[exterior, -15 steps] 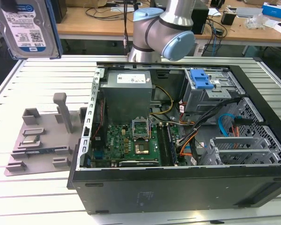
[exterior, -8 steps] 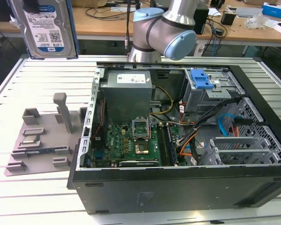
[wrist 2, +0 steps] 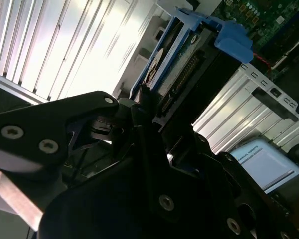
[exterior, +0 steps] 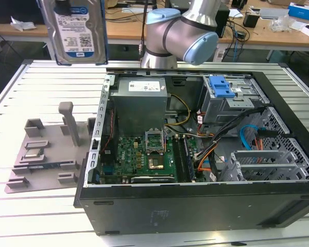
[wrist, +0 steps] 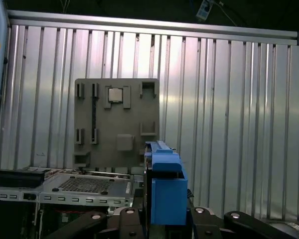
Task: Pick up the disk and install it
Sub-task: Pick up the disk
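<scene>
Disk (exterior: 77,33) up off the table (exterior: 20,216), gripper (wrist: 165,221) jaws pinching its edges; I'm mid-carry, seating needs square alignment with the drive cage (exterior: 232,105)

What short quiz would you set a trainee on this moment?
1. True or false: the disk sits inside the computer case.
2. The end effector grips: A) the disk, B) a cable, C) nothing.
3. Fill in: the grey fixture plate lies to the exterior view's ____ of the case.
Key: 1 false; 2 A; 3 left.
</scene>
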### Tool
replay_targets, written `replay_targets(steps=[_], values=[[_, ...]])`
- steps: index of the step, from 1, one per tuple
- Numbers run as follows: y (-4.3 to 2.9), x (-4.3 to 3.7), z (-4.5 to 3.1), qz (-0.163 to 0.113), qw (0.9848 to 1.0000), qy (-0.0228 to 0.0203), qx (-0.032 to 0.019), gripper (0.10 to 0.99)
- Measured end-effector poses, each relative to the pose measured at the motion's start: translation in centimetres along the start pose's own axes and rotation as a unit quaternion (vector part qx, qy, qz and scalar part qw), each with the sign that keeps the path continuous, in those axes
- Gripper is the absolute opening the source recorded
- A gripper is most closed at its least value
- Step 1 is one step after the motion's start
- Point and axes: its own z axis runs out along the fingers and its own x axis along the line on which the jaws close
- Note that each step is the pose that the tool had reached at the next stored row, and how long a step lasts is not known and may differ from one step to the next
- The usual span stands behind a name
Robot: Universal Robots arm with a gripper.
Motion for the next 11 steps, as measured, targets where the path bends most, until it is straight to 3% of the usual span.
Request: replay_targets(steps=[6,11], values=[[-5.45,0.3,-0.29,0.0,1.0,0.0,0.0,0.365],[-7.47,0.41,-0.4,0.0,1.0,0.0,0.0,0.365]])
